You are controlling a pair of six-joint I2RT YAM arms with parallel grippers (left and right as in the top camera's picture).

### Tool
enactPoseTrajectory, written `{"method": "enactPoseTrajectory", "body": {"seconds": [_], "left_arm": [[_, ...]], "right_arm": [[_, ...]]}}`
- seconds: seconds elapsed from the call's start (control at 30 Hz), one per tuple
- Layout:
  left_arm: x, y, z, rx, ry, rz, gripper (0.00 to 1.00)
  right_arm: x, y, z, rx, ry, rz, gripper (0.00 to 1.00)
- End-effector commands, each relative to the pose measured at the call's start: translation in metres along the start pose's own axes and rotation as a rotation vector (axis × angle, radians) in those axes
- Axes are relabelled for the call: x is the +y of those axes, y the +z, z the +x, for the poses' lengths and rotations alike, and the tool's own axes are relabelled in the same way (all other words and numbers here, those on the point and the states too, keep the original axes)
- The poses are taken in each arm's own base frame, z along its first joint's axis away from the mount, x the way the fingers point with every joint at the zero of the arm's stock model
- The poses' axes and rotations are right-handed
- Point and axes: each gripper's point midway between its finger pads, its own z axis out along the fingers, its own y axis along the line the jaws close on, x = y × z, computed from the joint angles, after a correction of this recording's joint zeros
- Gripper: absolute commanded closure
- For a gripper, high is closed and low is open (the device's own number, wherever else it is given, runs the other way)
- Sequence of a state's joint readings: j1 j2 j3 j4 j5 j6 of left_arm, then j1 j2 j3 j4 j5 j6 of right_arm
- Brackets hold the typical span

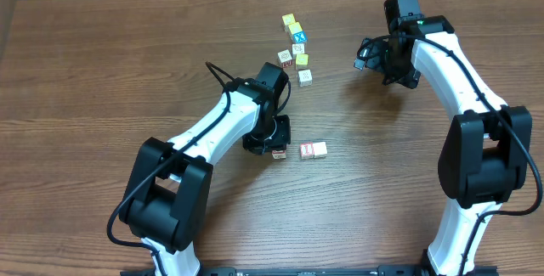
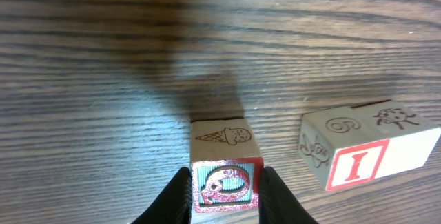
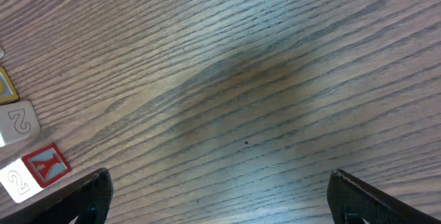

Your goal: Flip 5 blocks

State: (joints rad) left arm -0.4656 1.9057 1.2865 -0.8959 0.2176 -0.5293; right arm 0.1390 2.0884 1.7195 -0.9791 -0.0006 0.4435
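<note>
My left gripper [image 2: 226,191] is shut on a small wooden block [image 2: 224,156]; its black fingers [image 2: 173,200] press both sides. That block shows a red raised letter on green stripes toward the camera and an ice-cream drawing on one side. In the overhead view this gripper [image 1: 276,146] is low over the table centre. Just right of it lie two blocks side by side [image 1: 314,149]; the nearer one has a red-bordered "I" [image 2: 355,167]. More blocks [image 1: 304,76] sit in a cluster at the back. My right gripper [image 1: 367,55] hangs open over bare wood, its fingers [image 3: 86,196] far apart.
The back cluster also holds yellow-topped cubes [image 1: 289,21] and a blue-topped cube [image 1: 298,37]. In the right wrist view a red "A" block [image 3: 45,164] and a "2" block [image 3: 17,122] lie at the left edge. Both arms stand along the table's near side.
</note>
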Motion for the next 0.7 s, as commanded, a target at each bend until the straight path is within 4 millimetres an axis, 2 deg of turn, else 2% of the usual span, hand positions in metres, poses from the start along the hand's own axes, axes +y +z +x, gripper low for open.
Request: {"method": "enactPoseTrajectory", "body": {"seconds": [0.0, 0.4, 0.47, 0.5, 0.53, 0.67], "left_arm": [[-0.010, 0.002, 0.004, 0.003, 0.009, 0.018, 0.77], [-0.020, 0.004, 0.004, -0.020, 0.045, 0.016, 0.76], [-0.018, 0.004, 0.004, -0.023, 0.044, 0.008, 0.69], [-0.018, 0.004, 0.004, -0.023, 0.044, 0.005, 0.59], [-0.018, 0.004, 0.005, -0.021, 0.044, 0.005, 0.53], [-0.018, 0.004, 0.004, -0.022, 0.045, 0.004, 0.53]], "right_arm": [[0.004, -0.004, -0.005, -0.018, -0.008, -0.012, 0.00], [0.004, -0.004, -0.005, -0.018, -0.008, -0.012, 0.00], [0.004, -0.004, -0.005, -0.018, -0.009, -0.012, 0.00], [0.004, -0.004, -0.005, -0.018, -0.009, -0.012, 0.00], [0.004, -0.004, -0.005, -0.018, -0.008, -0.012, 0.00], [0.004, -0.004, -0.005, -0.018, -0.009, -0.012, 0.00]]}}
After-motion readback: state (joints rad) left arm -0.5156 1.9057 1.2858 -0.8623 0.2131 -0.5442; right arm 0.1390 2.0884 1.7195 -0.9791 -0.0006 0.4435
